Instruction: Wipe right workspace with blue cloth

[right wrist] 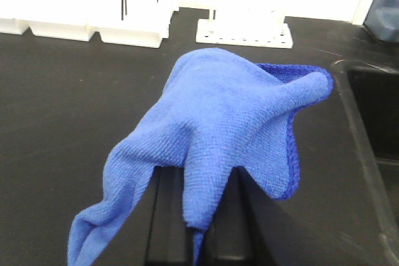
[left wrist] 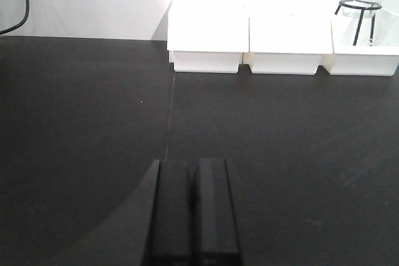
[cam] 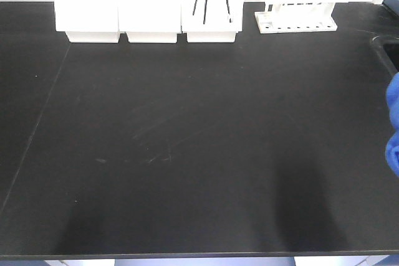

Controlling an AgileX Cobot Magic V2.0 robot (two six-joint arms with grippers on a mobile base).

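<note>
Right wrist view: soft, finely woven royal-blue cloth (right wrist: pixel 218 129) drapes over the right gripper (right wrist: pixel 199 185) and fills mid frame.
Right fingers: clamped on a fold of the cloth that drops between them; the tips are hidden under fabric.
Cloth axis: upper right to lower left of that frame, with the loose tail hanging lower left.
Front view: you get the cloth only as a blue sliver at the far right edge.
Left gripper (left wrist: pixel 192 166): jaws together, holding nothing, lower centre of its frame, above the matte black benchtop (left wrist: pixel 280 154).
Nearer arm: right, since it carries the cloth.
Right workspace: in the front and right wrist views. The bench you see carries white plastic bins (cam: pixel 149 14) and a white tube rack (cam: pixel 296 20), with a black sink basin (right wrist: pixel 374 116) at right frame.
Next move, my guess: you swing right past the sink, then lower the cloth flat.
</note>
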